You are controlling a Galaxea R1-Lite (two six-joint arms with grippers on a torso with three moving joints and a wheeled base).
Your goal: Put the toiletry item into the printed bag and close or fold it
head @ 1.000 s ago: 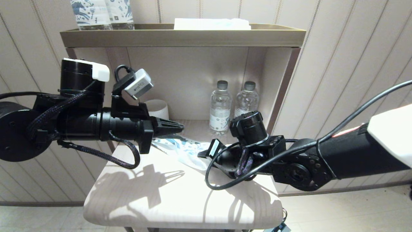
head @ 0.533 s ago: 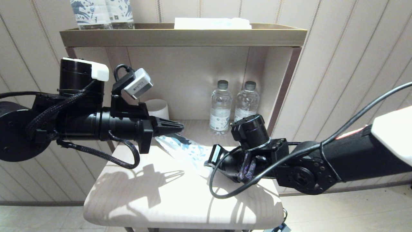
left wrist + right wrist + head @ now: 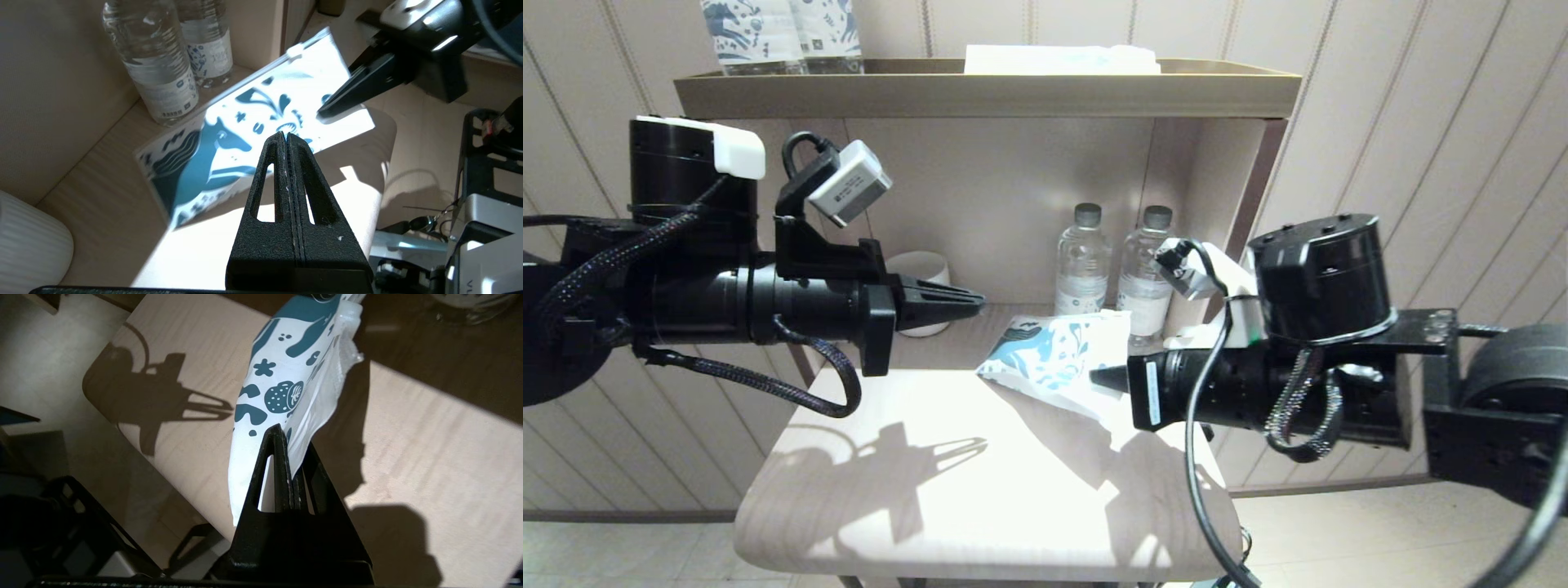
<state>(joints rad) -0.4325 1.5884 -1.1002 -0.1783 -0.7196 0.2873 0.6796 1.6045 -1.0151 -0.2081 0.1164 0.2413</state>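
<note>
The printed bag (image 3: pixel 1054 358), white with a dark blue horse and flowers, hangs tilted above the table's back right part. My right gripper (image 3: pixel 1107 377) is shut on the bag's right edge; in the right wrist view the bag (image 3: pixel 282 375) rises from between the closed right gripper (image 3: pixel 292 441). My left gripper (image 3: pixel 976 300) hovers to the left of the bag, shut and empty. In the left wrist view the left gripper (image 3: pixel 286 134) points at the horse print of the bag (image 3: pixel 212 151), apart from it. The toiletry item is out of view.
Two clear water bottles (image 3: pixel 1082 269) (image 3: pixel 1147 265) and a white ribbed cup (image 3: pixel 923 273) stand in the shelf niche behind the pale wooden table (image 3: pixel 980 490). The top shelf (image 3: pixel 980 94) carries printed bottles (image 3: pixel 784 33) and a flat white packet (image 3: pixel 1062 59).
My right gripper has closed on the bag's edge, risen and turned, lifting the bag off the table. The left arm has shifted slightly up and to the left.
</note>
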